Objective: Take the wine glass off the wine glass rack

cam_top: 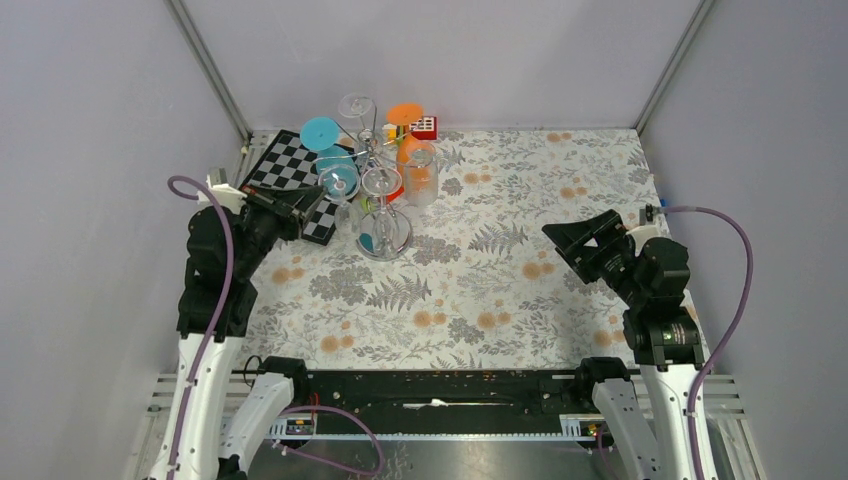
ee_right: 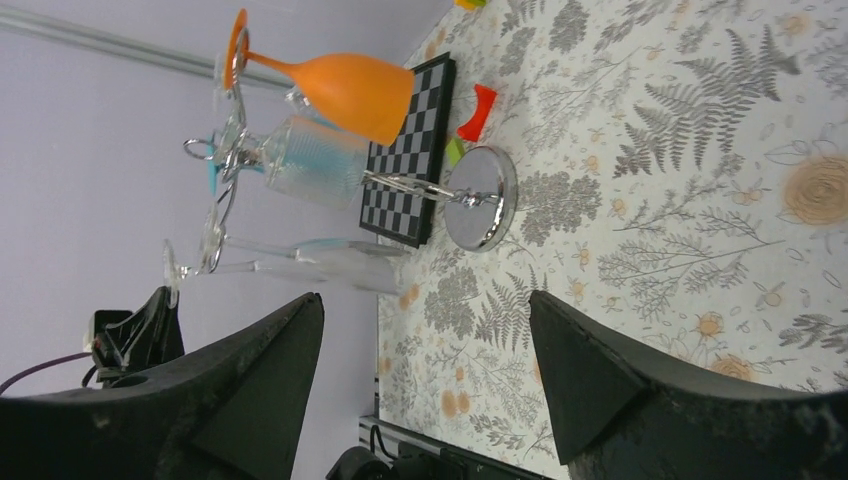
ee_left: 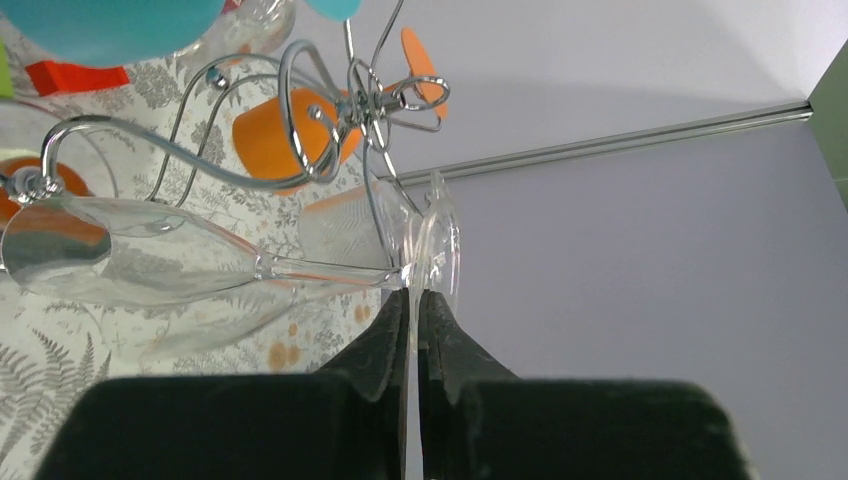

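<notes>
The wine glass rack [cam_top: 385,237] stands on the bench [cam_top: 520,300], toward its far left. The chessboard [cam_top: 285,165] lies just left of the rack. The wine glass [ee_left: 150,265] is at the rack's left side, its foot pinched in the left claw [ee_left: 415,300]. The right claw [ee_right: 425,305] hangs well right of the rack.

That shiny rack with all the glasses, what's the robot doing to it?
The left gripper is shut on the flat foot of a clear wine glass hanging upside down at the wine glass rack. I cannot tell if it is free of the wire arms. The right gripper is open and empty, off to the side. An orange glass hangs there too.
</notes>
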Available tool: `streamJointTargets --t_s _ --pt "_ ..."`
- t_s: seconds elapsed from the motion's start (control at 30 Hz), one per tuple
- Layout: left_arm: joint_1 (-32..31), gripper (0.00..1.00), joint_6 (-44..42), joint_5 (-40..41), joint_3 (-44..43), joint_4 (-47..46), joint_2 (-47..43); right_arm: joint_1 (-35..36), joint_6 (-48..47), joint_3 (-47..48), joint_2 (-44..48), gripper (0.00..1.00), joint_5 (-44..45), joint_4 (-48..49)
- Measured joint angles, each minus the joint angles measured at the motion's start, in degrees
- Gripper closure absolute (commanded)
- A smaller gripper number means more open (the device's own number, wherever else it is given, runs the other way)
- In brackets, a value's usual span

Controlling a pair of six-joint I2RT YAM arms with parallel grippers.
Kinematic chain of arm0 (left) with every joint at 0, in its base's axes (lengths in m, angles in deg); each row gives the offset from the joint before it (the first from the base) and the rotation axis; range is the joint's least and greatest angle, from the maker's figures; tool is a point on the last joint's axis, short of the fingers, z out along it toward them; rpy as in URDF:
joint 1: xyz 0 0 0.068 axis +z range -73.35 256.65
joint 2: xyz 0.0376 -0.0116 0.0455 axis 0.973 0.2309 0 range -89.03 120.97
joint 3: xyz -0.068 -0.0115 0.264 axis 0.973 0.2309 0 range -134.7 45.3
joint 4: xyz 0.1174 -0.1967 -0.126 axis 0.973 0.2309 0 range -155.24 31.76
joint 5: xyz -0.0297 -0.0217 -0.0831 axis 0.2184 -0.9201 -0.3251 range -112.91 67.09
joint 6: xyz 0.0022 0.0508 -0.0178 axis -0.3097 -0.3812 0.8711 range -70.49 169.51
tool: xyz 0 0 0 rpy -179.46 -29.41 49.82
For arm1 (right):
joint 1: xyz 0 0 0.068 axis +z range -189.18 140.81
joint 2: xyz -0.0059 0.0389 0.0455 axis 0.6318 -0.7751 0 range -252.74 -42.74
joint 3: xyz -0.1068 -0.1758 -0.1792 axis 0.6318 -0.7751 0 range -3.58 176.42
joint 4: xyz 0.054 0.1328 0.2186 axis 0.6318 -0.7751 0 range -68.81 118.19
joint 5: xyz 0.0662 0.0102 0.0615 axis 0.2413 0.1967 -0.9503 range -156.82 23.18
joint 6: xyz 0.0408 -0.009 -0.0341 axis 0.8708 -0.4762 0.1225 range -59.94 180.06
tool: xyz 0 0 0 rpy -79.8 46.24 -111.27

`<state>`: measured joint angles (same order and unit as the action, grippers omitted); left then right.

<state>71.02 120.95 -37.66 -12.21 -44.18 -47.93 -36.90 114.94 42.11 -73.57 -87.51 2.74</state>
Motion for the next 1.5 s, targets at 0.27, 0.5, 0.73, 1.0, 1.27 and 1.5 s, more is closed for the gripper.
streamJointTargets --t_s 0.27,0.5,0.73,1.0,1.27,1.5 --pt "0.0 1.0 0.0 -0.5 0.0 8.4 -7.9 1.6 0.5 -2.7 0.0 0.23 -8.3 10.3" --pt "0.0 1.0 0.0 -5.6 0.0 11.9 -10.8 12.0 4.8 -6.7 -4.1 0.19 -13.2 29.6" --pt "0.0 1.0 -0.5 -13.3 0.0 13.4 -11.5 32.7 -3.1 -3.9 -13.5 0.18 -11.4 41.0" --pt "-0.1 1.0 -2.6 -19.6 -0.6 17.1 -13.8 46.4 -16.0 -0.6 -26.7 0.2 -9.7 51.3" --pt "-0.2 1.0 -2.7 -24.5 -0.6 18.4 -14.5 53.9 -33.5 -0.7 -34.0 0.22 -7.8 63.5" --pt "-0.2 1.0 -2.6 -26.4 -0.6 18.4 -14.5 55.5 -43.3 -0.9 -40.2 0.3 -9.1 74.2"
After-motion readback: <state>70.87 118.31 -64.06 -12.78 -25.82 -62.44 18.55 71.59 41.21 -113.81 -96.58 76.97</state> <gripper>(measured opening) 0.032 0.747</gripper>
